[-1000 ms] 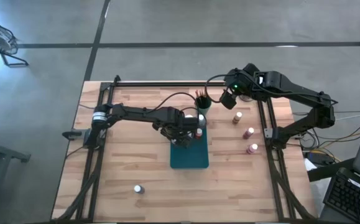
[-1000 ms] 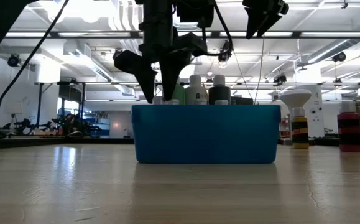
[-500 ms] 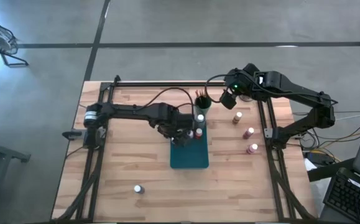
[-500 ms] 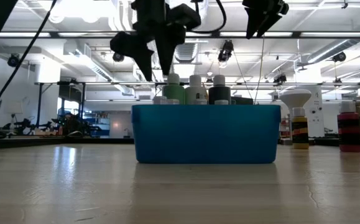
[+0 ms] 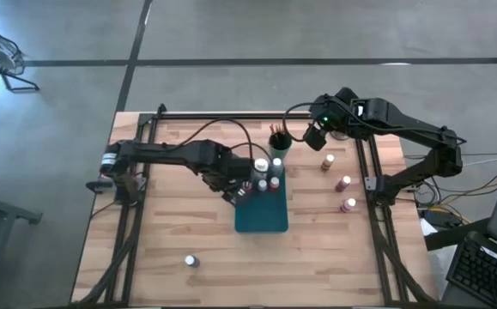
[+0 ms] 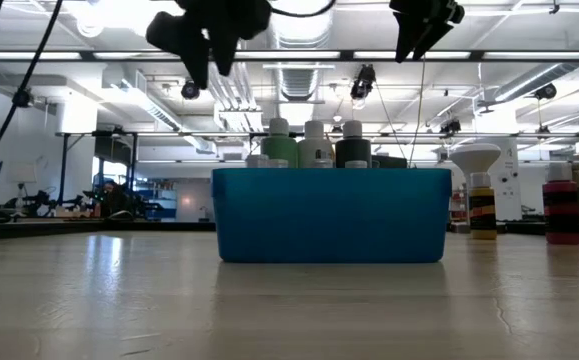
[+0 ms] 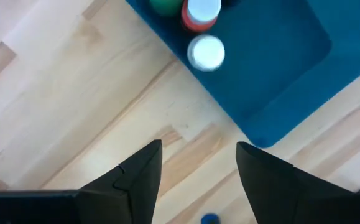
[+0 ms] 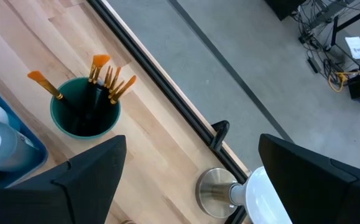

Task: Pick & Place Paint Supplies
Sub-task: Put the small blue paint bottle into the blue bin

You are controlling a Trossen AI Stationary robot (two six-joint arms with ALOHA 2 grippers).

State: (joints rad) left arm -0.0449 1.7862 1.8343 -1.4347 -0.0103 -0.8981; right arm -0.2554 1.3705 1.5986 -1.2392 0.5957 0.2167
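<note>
Left pincer (image 5: 236, 194) had pulled back from over the white-capped paint bottles (image 5: 268, 174), now hovering over the near-left edge of the flat teal rectangular tray (image 5: 262, 215), fingers apart, empty. Bottles stood clustered at the tray's far end. Right pincer (image 5: 315, 137) waited wide open near the teal brush cup (image 8: 84, 112) on the wooden surface (image 5: 179, 223).

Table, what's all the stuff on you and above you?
tray: one, teal, middle of the table
bottles in tray: at least four, white caps, one green, one red, tray's far end
loose bottles: three, white caps, right of the tray
lone bottle: one, white cap, near-left area
cup of brushes: one, teal, orange-tipped brushes, just beyond the tray
domed object: one, white on metal stand, far right
left gripper: open, empty, beside the tray's left edge
right gripper: open, empty, raised near the cup
</note>
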